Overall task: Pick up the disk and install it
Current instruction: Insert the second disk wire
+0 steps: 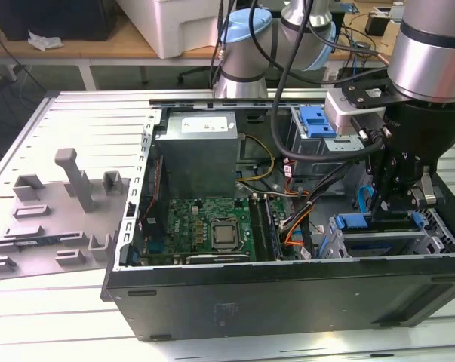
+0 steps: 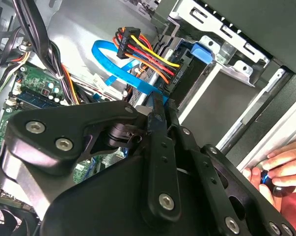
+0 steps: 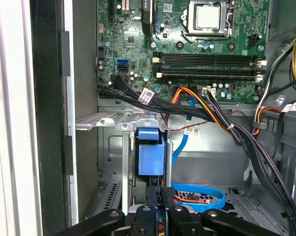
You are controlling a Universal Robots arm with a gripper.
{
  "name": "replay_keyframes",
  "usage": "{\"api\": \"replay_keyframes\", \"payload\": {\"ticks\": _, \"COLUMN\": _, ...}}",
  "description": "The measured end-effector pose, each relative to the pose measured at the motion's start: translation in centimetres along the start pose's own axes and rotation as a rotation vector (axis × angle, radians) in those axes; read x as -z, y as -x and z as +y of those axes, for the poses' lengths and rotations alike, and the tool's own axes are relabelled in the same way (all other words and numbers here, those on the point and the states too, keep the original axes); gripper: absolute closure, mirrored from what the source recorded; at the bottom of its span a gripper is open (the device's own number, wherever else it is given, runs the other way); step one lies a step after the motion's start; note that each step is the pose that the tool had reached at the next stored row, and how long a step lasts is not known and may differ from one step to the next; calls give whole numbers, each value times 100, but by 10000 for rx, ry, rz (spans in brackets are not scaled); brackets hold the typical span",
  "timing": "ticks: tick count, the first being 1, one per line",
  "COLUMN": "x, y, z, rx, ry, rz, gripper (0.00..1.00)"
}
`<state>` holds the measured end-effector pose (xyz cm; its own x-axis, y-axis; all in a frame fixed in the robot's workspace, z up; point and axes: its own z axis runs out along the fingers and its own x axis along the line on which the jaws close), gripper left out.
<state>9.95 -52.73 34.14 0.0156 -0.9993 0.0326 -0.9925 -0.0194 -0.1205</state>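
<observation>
The disk [image 1: 361, 222] stands on edge in the drive cage at the exterior view's right front corner of the open computer case, its blue carrier [image 3: 151, 153] showing at the top. My gripper [image 1: 394, 213] reaches down into that cage from above. In both wrist views the black fingers lie close together, shut, and the gripper's tip [image 3: 160, 194] sits at the dark middle of the disk, between the blue ends. I cannot tell whether the gripper pinches the disk or only presses on it.
A blue data cable [image 2: 119, 66] and a bundle of red, yellow and black wires [image 2: 148, 51] run beside the cage. The motherboard [image 1: 204, 226] and grey power supply [image 1: 195, 154] fill the case's left half. A blue bracket [image 1: 315, 121] sits at the back. A person's hand [image 2: 280, 167] rests outside the case wall.
</observation>
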Motion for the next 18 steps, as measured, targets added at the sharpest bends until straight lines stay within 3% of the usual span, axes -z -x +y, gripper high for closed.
{"api": "replay_keyframes", "payload": {"ticks": 18, "x": -31, "y": 1, "z": 4, "rx": 0, "ry": 0, "rz": 2, "gripper": 84}}
